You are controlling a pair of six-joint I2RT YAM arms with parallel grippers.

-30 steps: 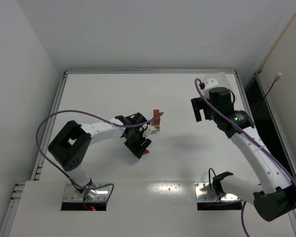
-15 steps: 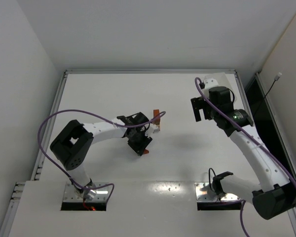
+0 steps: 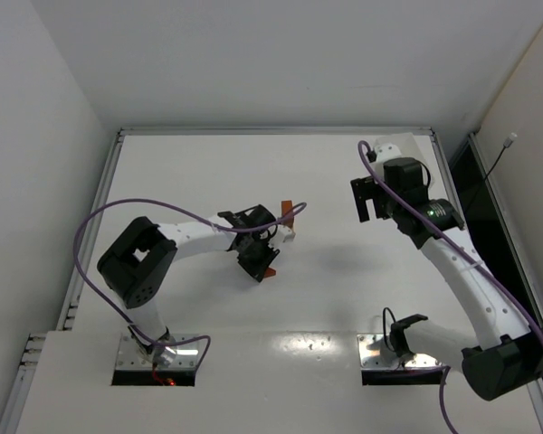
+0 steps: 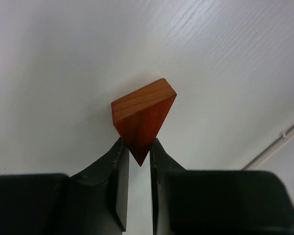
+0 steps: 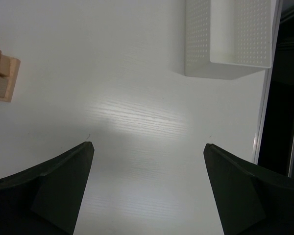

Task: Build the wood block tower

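Pinches only the tip of the reddish-brown triangular wooden wedge (image 4: 143,110) with closed left tool (image 4: 138,161), holds right tool (image 5: 147,147) wide, empty. Could pivot or slip on lifting.

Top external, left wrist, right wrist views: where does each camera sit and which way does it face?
Top external: above and behind, looking down on the white table; both arms show.
Left wrist: looks along the shut left hand at the reddish-brown triangular wooden wedge it pinches.
Right wrist: looks down past the open right hand at the white perforated box and tan wooden block tower.
Shared: top and right-wrist views both show the tower.
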